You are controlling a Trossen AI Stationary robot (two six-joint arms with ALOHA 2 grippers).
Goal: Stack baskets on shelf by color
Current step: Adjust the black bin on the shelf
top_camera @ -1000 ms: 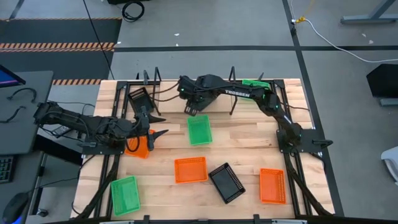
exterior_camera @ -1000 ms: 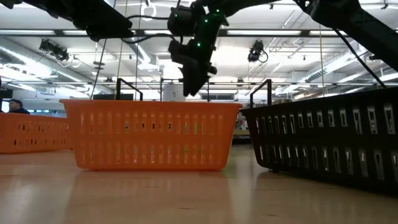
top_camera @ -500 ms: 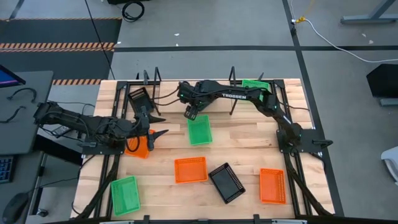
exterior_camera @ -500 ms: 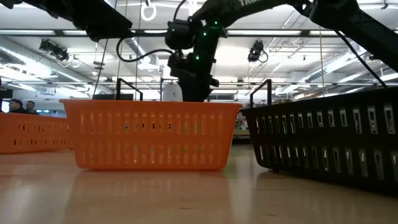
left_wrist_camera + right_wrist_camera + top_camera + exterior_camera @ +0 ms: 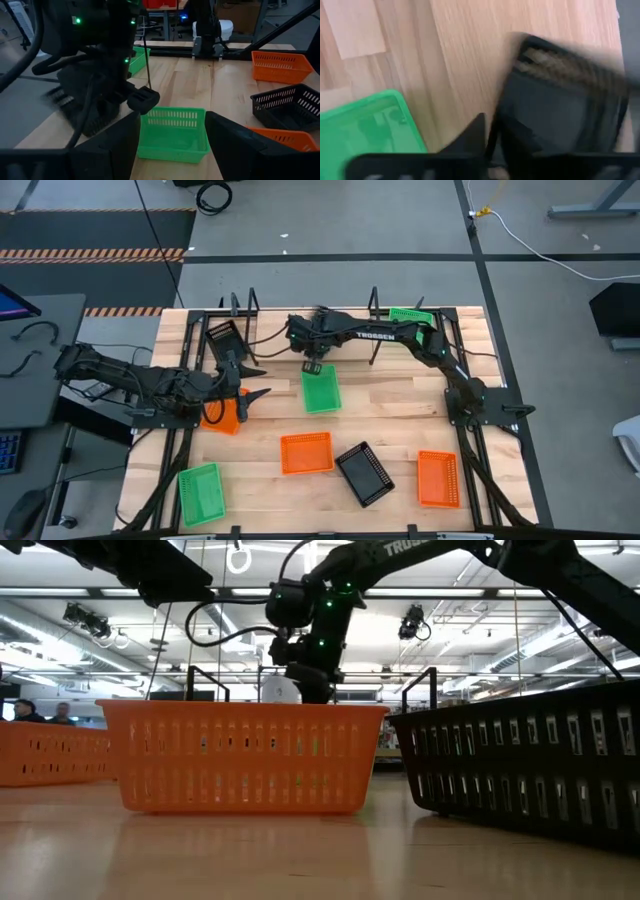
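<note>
- High view: the right gripper hangs near the back of the table, just above the far end of a green basket lying near the table's middle; a dark shape, seemingly a black basket, blurs at its tip, and I cannot tell here how its fingers stand
- The left gripper waits at the table's left side, fingers spread wide with nothing between them, next to an orange basket
- The shelf runs along the back edge, with a second green basket on its right end and another black basket by its left end
- Nearer the front lie a third green basket, a central orange basket, a tilted black basket and a right orange basket
- Low view: the right arm comes down behind the orange one; its fingertips are hidden
- Left wrist view: wide-set fingers frame the green one on the wood
- Right wrist view: a blurred black basket sits at the fingers, apparently held, beside the green one's corner
</note>
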